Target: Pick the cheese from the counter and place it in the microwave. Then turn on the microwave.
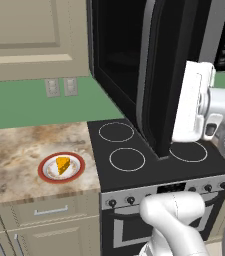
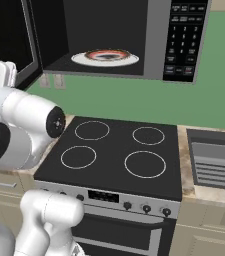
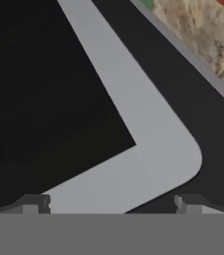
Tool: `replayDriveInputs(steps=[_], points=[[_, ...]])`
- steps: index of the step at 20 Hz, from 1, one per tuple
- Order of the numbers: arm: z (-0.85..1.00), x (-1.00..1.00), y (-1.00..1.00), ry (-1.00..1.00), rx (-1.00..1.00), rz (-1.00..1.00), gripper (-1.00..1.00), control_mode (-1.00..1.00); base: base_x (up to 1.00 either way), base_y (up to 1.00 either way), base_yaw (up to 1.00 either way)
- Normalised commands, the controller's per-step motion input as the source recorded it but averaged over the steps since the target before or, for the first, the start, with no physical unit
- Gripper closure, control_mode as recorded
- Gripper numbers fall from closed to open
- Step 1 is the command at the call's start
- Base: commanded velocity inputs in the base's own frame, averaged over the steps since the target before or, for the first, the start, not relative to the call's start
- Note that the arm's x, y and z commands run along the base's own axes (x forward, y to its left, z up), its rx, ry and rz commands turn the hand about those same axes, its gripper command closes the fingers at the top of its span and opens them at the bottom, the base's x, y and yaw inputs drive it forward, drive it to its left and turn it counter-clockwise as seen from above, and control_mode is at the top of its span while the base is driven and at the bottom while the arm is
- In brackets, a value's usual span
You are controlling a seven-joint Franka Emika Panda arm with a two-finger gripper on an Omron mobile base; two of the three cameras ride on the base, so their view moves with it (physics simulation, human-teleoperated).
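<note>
In the left base view the cheese (image 1: 63, 164) lies on a red-rimmed plate (image 1: 49, 173) on the bench (image 1: 19, 150), left of the stovetop (image 1: 149, 160). The microwave (image 1: 119, 60) hangs above the stovetop with its door (image 1: 159, 75) swung open.

In the right base view the microwave's cavity holds a turntable (image 2: 105, 58); a sink (image 2: 215, 159) sits right of the stovetop.

In the hand view the hand (image 3: 111, 203) faces the door's silver trim, its fingers (image 3: 34, 203) spread wide and empty.

Microwave (image 2: 156, 40) door open, plate (image 2: 105, 57) inside; stovetop (image 2: 115, 155) below, sink (image 2: 214, 162) right.
</note>
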Motion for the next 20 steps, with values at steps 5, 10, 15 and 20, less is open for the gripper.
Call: replayDriveInputs(steps=[5, 10, 15, 20], points=[[0.13, 0.01, 0.09, 0.0, 0.0, -0.02, -1.0, -1.0, 0.0, 0.0, 0.0], [0.04, 0.0, -0.19, 0.02, 0.0, 0.0, -1.0, -1.0, 0.0, 0.0, 0.0], [0.0, -0.03, -0.03, 0.02, 0.0, 0.0, -1.0, -1.0, 0.0, 0.0, 0.0], [0.0, -0.07, 0.16, 0.03, 0.0, -0.01, -1.0, -1.0, 0.0, 0.0, 0.0]])
